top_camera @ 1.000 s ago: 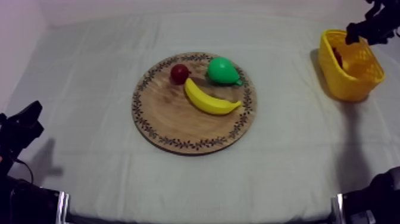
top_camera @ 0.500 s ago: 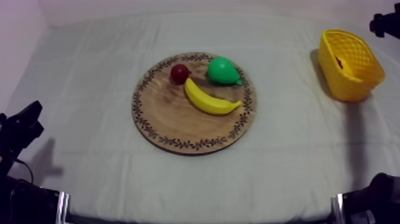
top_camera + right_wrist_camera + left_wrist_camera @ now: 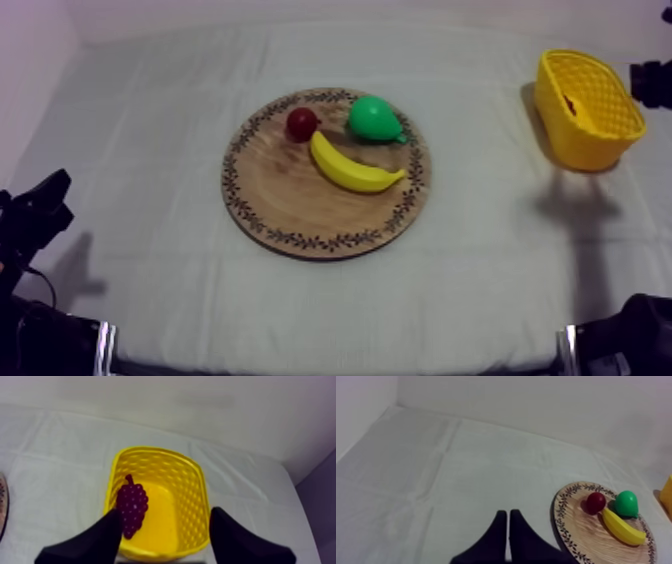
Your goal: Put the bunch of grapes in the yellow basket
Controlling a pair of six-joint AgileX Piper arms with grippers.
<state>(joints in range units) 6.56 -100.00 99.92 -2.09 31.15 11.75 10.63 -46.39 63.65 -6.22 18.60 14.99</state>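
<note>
The bunch of grapes (image 3: pixel 132 507), dark purple, lies inside the yellow basket (image 3: pixel 196 501) against its left wall. In the top view the basket (image 3: pixel 592 128) stands at the far right with a dark bit of the grapes (image 3: pixel 569 102) showing inside. My right gripper (image 3: pixel 165 515) is open just in front of the basket, nothing between its fingers; from above it (image 3: pixel 652 82) sits at the right edge beside the basket. My left gripper (image 3: pixel 508 515) is shut on nothing, low at the left (image 3: pixel 45 202).
The round wooden board (image 3: pixel 272 205) lies mid-table holding a banana (image 3: pixel 352 170), a green pear (image 3: pixel 374 118) and a small red fruit (image 3: pixel 302 123). From the left wrist, the board (image 3: pixel 576 531) is beside the fingers. Bare cloth separates board and basket.
My right gripper has drawn back from over the basket to the right edge and risen beside it. The grapes stay in the basket. The left arm is still.
</note>
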